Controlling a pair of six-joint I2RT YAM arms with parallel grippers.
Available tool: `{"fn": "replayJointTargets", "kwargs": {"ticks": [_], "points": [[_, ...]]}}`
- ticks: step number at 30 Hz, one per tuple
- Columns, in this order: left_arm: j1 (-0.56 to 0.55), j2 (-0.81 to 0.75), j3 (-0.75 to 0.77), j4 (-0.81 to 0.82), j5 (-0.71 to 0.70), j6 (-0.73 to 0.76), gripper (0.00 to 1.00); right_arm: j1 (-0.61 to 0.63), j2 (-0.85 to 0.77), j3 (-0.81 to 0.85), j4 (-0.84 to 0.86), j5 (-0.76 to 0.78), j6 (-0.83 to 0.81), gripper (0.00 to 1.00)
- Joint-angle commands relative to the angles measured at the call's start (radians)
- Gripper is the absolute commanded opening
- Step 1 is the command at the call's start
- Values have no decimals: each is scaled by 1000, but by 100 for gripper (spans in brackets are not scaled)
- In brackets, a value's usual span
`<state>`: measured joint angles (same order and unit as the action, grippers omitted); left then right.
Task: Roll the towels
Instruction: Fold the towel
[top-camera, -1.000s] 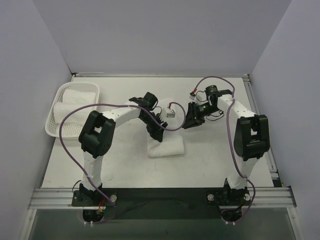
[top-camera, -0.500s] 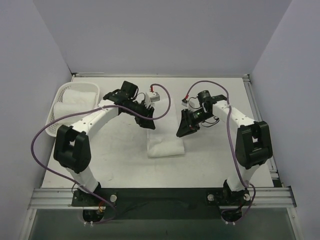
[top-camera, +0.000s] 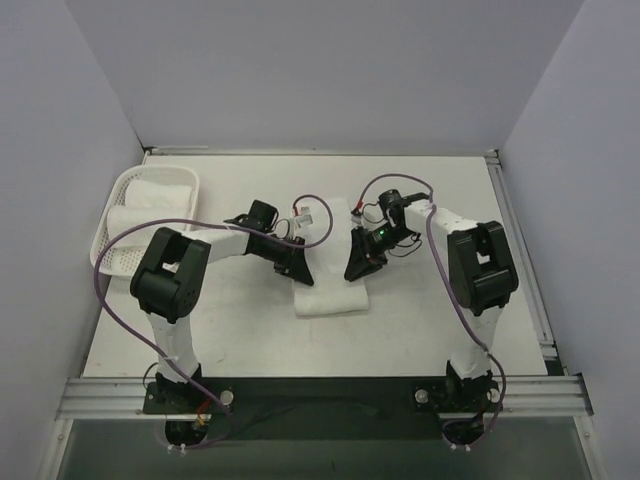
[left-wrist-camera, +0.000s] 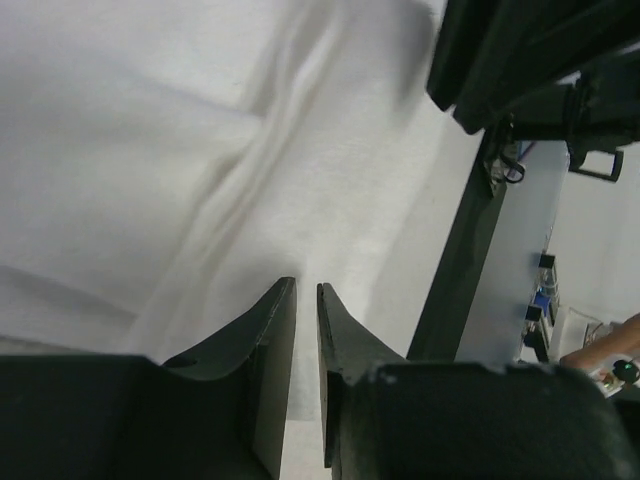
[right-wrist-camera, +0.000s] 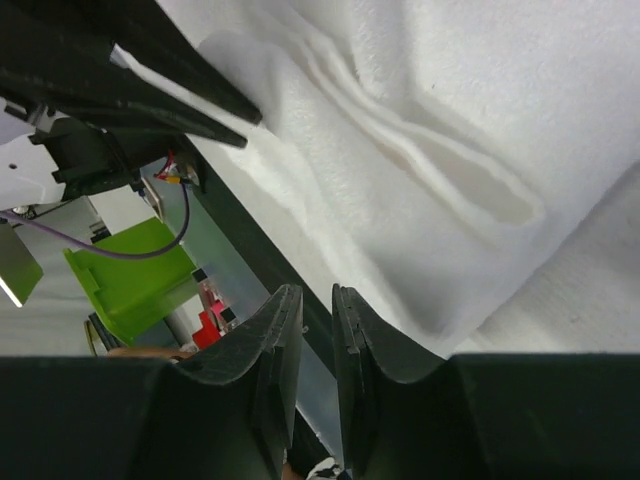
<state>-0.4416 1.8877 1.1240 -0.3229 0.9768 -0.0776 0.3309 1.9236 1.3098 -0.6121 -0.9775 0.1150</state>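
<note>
A white towel (top-camera: 332, 292) lies flat in the middle of the table, with a loose fold running across it. My left gripper (top-camera: 301, 276) is low at the towel's left edge, its jaws all but closed with nothing seen between them. In the left wrist view the left gripper (left-wrist-camera: 306, 286) points at the wrinkled towel (left-wrist-camera: 200, 150). My right gripper (top-camera: 354, 271) is low at the towel's right edge, slightly open. In the right wrist view the right gripper (right-wrist-camera: 316, 291) hangs over the folded towel layers (right-wrist-camera: 450, 120).
A white basket (top-camera: 108, 258) stands at the far left and holds rolled white towels (top-camera: 150, 205). Purple cables loop from both arms over the table. The table's metal rail (top-camera: 320, 395) runs along the near edge.
My left gripper swung back and then came nearer, down to the towel's left edge. My right gripper moved left and nearer, to the towel's right edge. The towel has stayed in place.
</note>
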Motion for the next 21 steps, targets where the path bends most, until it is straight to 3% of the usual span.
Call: {"fn": "replayJointTargets", "kwargs": {"ticks": [1,10,15,21], "points": [[76,66,-12,102,-30,-47,25,20,84,37,-9,20,-1,20],[106,134,-41,61,-108,19,23,26,196,28,37,119,0,18],[115,30,-61,9,-90,70,26,26,75,-6,31,105,-5,18],[129,-182,-23,-89,-147,159,41,22,-86,22,9,72,-11,21]]}}
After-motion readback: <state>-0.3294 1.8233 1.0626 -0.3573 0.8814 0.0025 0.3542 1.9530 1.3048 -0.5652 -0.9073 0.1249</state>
